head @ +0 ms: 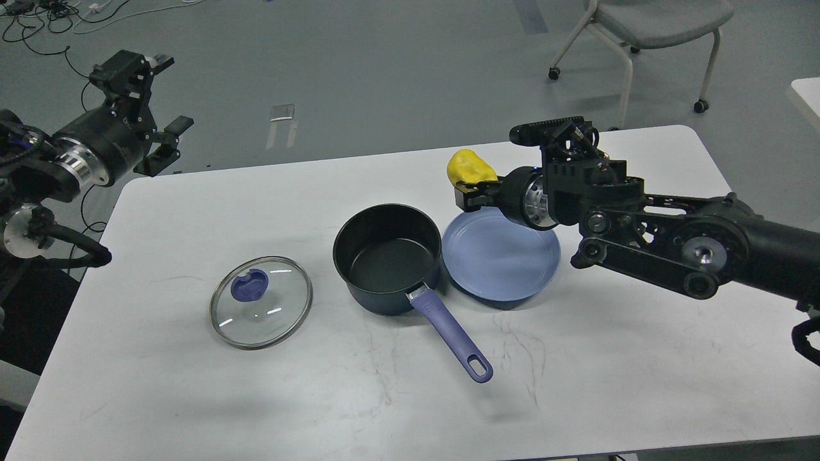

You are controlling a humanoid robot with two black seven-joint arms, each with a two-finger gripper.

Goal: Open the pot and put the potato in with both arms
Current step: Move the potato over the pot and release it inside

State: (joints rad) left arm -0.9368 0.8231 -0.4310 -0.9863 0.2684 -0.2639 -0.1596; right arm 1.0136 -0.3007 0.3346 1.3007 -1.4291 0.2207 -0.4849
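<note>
A dark pot [387, 256] with a purple handle stands open in the middle of the white table [160, 384]. Its glass lid [261, 301] with a blue knob lies flat to the left of it. My right gripper [471, 189] is shut on the yellow potato [469, 168] and holds it in the air, above the far edge of the blue plate [501, 261] and to the right of the pot. My left gripper [150, 96] is open and empty, beyond the table's far left corner.
The blue plate sits right beside the pot with nothing on it. A grey chair [647, 32] on castors stands on the floor behind the table. Cables lie on the floor at the far left.
</note>
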